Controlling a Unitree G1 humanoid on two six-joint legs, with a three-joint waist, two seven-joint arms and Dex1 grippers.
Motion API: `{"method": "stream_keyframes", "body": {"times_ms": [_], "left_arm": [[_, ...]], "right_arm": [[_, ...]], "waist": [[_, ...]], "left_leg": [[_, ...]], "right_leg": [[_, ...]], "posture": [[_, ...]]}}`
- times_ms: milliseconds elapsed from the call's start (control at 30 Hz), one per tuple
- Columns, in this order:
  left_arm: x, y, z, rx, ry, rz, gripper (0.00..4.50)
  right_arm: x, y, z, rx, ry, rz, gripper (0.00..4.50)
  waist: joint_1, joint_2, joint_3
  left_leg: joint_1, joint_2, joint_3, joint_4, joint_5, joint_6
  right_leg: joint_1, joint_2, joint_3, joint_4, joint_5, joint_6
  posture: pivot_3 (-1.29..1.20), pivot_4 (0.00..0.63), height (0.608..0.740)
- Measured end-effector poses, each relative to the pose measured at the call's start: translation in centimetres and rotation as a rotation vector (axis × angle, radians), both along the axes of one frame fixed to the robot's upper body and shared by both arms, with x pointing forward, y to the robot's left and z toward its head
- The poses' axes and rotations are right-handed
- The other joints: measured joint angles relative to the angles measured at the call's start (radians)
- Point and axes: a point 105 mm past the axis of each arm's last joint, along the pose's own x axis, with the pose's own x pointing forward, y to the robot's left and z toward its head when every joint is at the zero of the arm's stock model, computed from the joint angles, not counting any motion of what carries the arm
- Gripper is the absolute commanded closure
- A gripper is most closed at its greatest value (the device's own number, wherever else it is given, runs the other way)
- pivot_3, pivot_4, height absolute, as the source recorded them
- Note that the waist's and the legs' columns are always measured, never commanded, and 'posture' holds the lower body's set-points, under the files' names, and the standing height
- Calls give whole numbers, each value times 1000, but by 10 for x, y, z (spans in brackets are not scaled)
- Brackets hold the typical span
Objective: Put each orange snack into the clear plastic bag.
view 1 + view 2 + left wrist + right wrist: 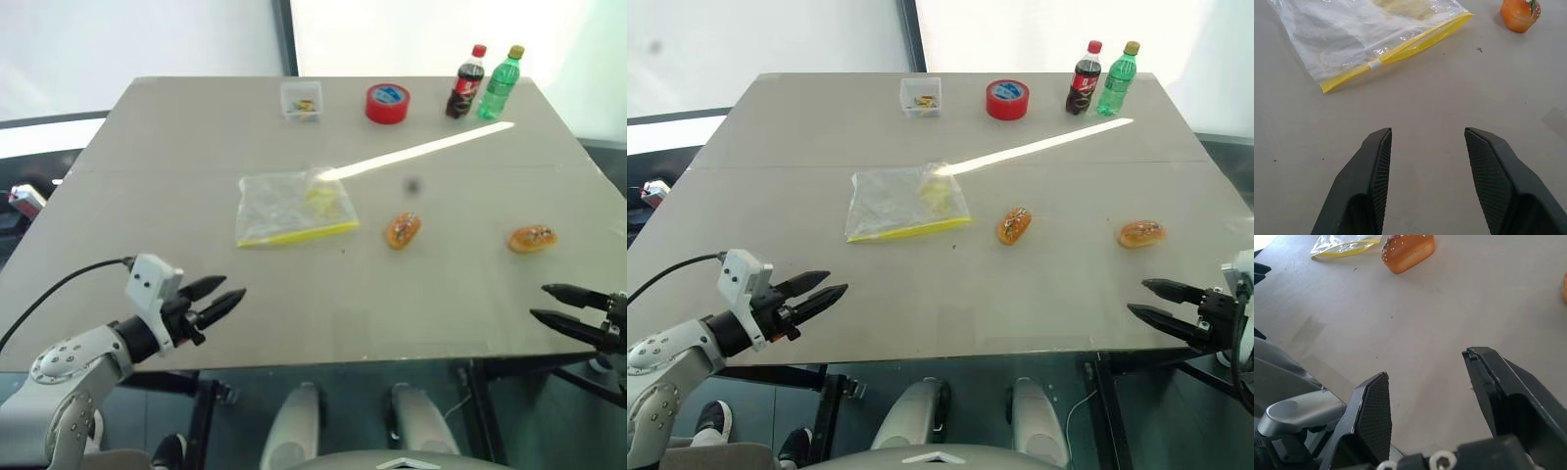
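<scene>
The clear plastic bag (292,208) lies flat near the table's middle, its yellow strip toward me; it shows close in the left wrist view (1371,36). One orange snack (403,230) rests just right of the bag, also seen as an orange snack (1408,252). A second orange snack (532,238) lies farther right. My left gripper (228,296) hovers open and empty over the front left edge. At the front right edge my right gripper (545,302) stands open, holding nothing.
Along the far edge stand a small clear box (301,101), a red tape roll (388,103), a cola bottle (466,83) and a green bottle (498,83). The grey table (147,196) drops off at its front edge near both grippers.
</scene>
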Motion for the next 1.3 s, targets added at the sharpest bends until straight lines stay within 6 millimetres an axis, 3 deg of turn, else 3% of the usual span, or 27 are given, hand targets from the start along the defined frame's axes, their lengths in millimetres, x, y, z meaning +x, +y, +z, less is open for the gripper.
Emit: {"method": "stream_keyframes", "body": {"times_ms": [200, 933, 1100, 1300], "left_arm": [[1, -2, 7, -55, -5, -11, 2009], [7, 2, 11, -39, -19, 2, 2009], [32, 20, 24, -47, -61, 54, 2009], [68, 22, 31, -121, -50, 59, 2009]], "right_arm": [[7, -1, 8, -16, -55, 18, 1709], [7, 2, 10, -23, -61, 39, 1709], [25, 32, 28, -3, -118, 77, 1709], [46, 77, 48, 5, -216, 129, 1709]], "waist": [[-1, 0, 0], [0, 0, 0], [-3, 0, 0], [3, -1, 0]], "left_leg": [[0, 0, 0, 0, 0, 0], [0, 0, 0, 0, 0, 0], [1, 0, 0, 0, 0, 0], [-1, -1, -1, 0, 0, 0]], "right_leg": [[0, 0, 0, 0, 0, 0], [0, 1, 1, 0, 0, 0], [0, 1, 1, 1, 0, 0], [-1, 1, 0, 0, 2, 1]], "posture": [[0, 150, 740], [0, 150, 740], [0, 150, 740], [0, 150, 740]]}}
